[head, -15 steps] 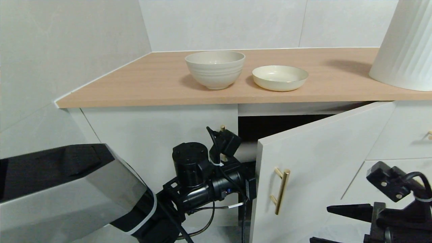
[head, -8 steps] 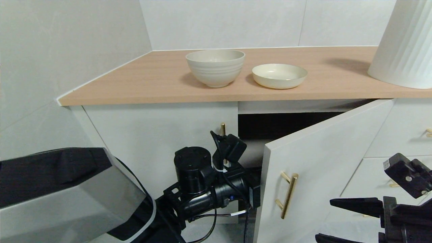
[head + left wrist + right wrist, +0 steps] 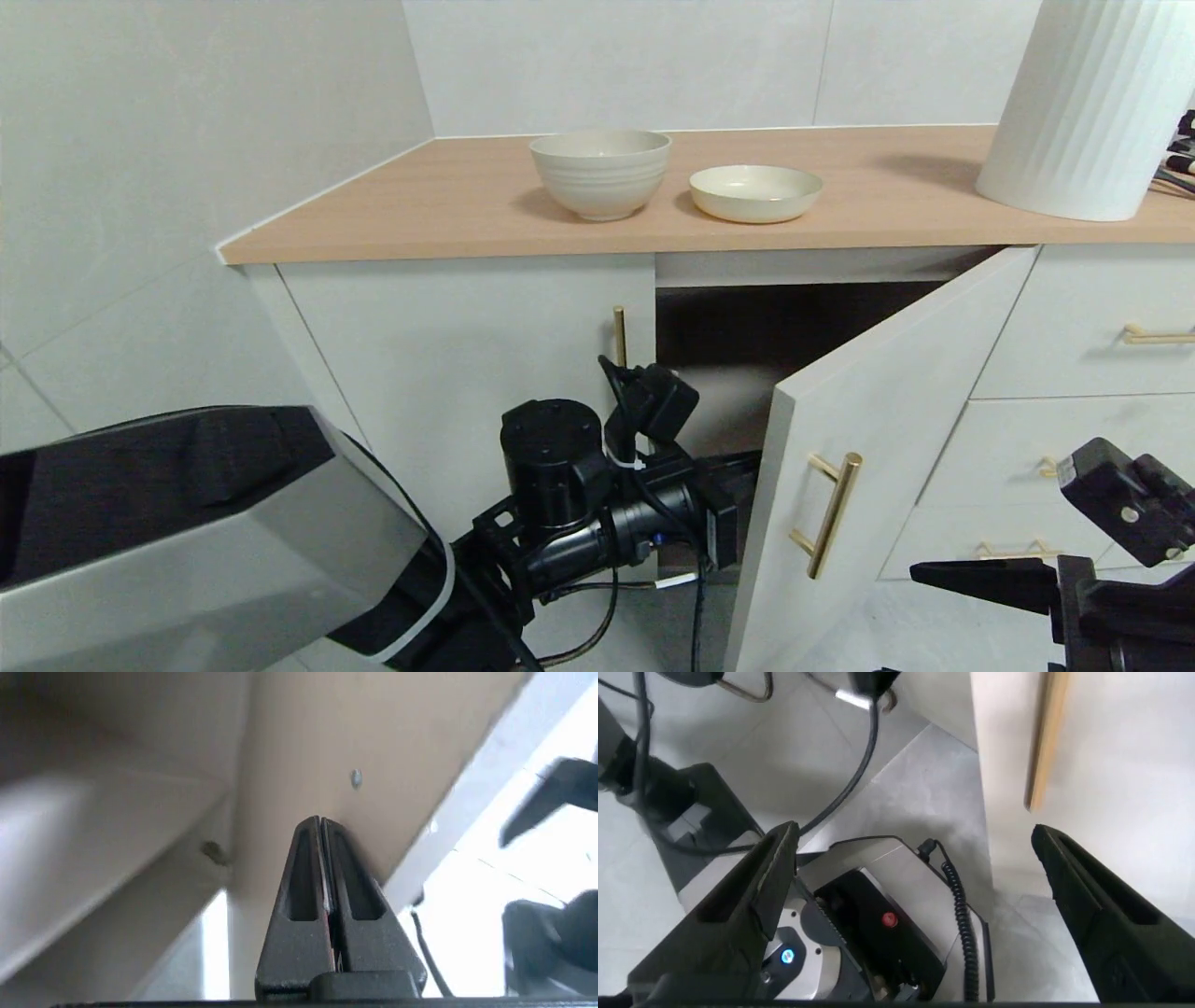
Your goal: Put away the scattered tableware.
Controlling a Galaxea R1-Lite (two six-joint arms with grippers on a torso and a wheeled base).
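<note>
A deep cream bowl (image 3: 600,173) and a shallow cream dish (image 3: 755,192) stand side by side on the wooden counter (image 3: 420,219). Below them, the right-hand cabinet door (image 3: 878,439) with its gold handle (image 3: 826,516) stands partly open. My left arm (image 3: 597,504) stretches low into the gap behind that door. My left gripper (image 3: 320,823) is shut on nothing, its tips close to the beige inner face of the door (image 3: 402,756). My right gripper (image 3: 913,833) hangs wide open and low in front of the door, one finger (image 3: 980,579) pointing toward it.
A tall white ribbed container (image 3: 1074,112) stands at the counter's right end, with dark utensils (image 3: 1178,159) past it. Drawers with gold handles (image 3: 1158,333) lie right of the open door. The left cabinet door (image 3: 467,373) is closed. A tiled wall runs along the left.
The whole head view has drawn back from the counter, so the camera moved. The cabinet door has swung wider open, with my left arm following behind it.
</note>
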